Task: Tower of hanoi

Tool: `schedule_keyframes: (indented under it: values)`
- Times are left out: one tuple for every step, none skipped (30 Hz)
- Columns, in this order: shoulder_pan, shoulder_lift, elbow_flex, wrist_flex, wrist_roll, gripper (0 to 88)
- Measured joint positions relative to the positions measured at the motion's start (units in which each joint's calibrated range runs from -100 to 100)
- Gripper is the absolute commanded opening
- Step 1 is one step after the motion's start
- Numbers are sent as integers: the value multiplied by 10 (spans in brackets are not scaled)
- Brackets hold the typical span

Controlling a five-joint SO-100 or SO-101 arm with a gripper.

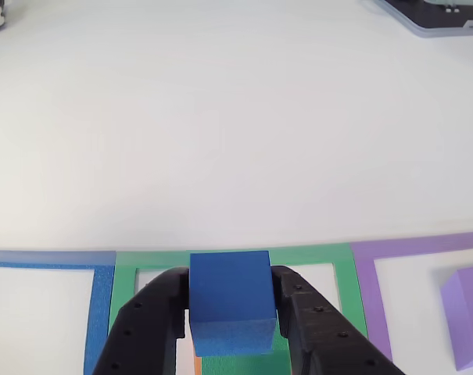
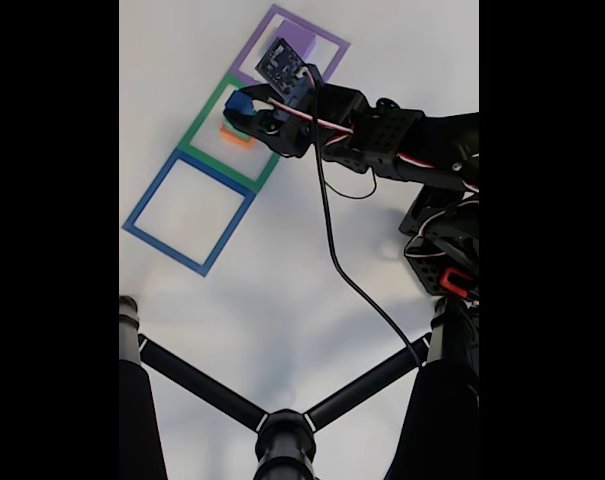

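Note:
My gripper is shut on the small blue cube, one black finger on each side of it. In the fixed view the gripper holds the blue cube over the green square frame. An orange block lies inside that frame under the cube, and a sliver of the orange block shows below the cube's left corner. A purple block rests inside the purple frame, at the right in the other view. The purple block is partly hidden behind the wrist camera board.
A flat blue frame lies beside the green one with bare white table inside it. Black tripod legs cross the bottom of the fixed view. A black cable hangs from the arm. A grey object sits at the far right.

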Motion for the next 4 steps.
schedule_keyframes:
  values:
    - [0, 14, 0, -17, 0, 22]
    - [0, 26, 0, -30, 0, 22]
    - [0, 37, 0, -41, 0, 22]
    - [1, 45, 3, -53, 0, 22]
